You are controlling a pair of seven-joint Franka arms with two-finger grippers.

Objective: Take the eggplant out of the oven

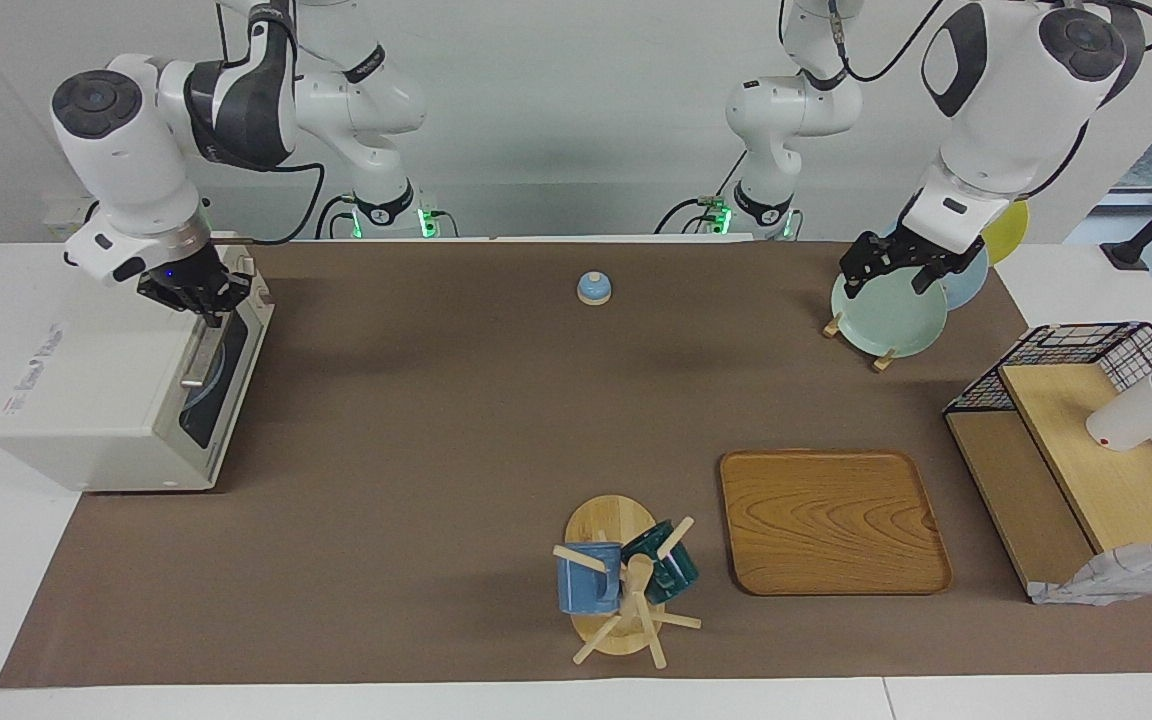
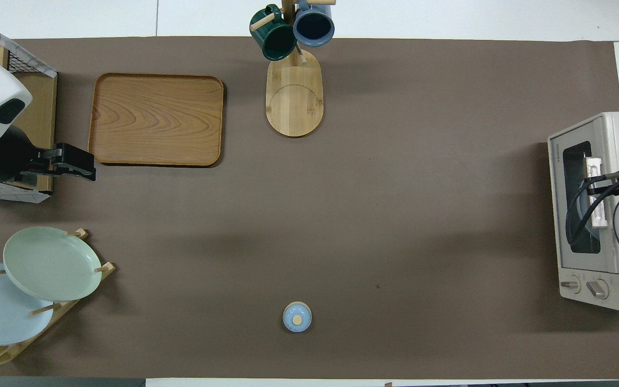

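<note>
The white oven (image 1: 96,400) stands at the right arm's end of the table, its glass door shut. It also shows in the overhead view (image 2: 610,129). The eggplant is hidden; through the glass I make out only a bluish plate. My right gripper (image 1: 208,312) points down at the top of the door, by the silver handle (image 1: 198,355). In the overhead view the right gripper (image 2: 591,185) lies over the handle. My left gripper (image 1: 888,283) is open and empty and waits between the plate rack and the tray; it also shows in the overhead view (image 2: 76,161).
A rack with a green plate (image 1: 886,315) stands at the left arm's end. A small blue lid (image 1: 593,288) lies mid-table near the robots. A wooden tray (image 1: 833,520), a mug tree (image 1: 626,585) and a black wire rack (image 1: 1086,345) stand farther out.
</note>
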